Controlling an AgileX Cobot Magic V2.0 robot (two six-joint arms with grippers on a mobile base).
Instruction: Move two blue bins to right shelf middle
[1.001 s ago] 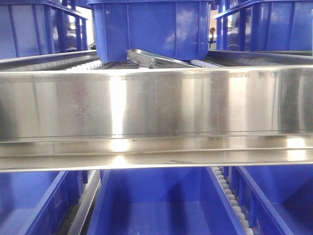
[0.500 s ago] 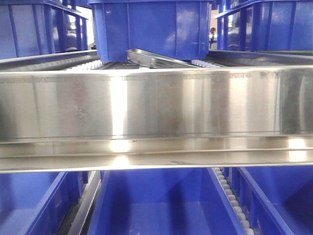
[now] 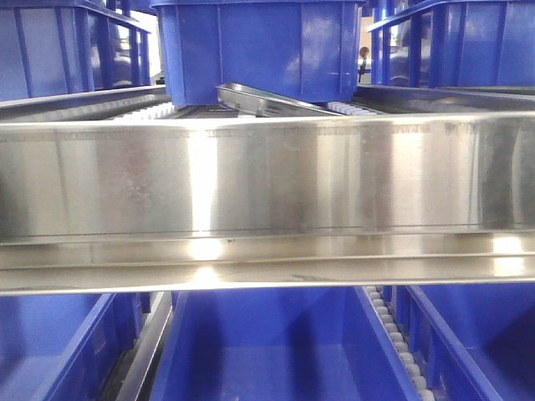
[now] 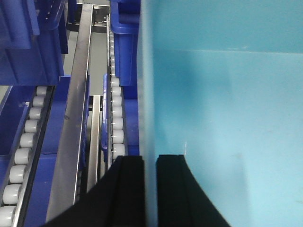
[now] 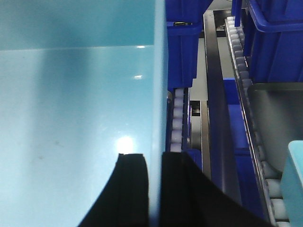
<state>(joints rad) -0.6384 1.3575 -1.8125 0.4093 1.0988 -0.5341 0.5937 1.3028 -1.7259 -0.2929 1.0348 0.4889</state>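
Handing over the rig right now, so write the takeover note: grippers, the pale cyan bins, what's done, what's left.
Left gripper: shut across the left wall of a pale cyan rectangular plastic bin.
Right gripper: shut across its right wall.
It is over white roller lanes, beside dark blue plastic bins.
A pale cyan corner at right may be the second bin.
Done: one bin gripped.
Left: placing both; neither confirmed on the shelf.

Dark blue bins (image 3: 251, 50) sit on the steel roller shelf (image 3: 267, 184).
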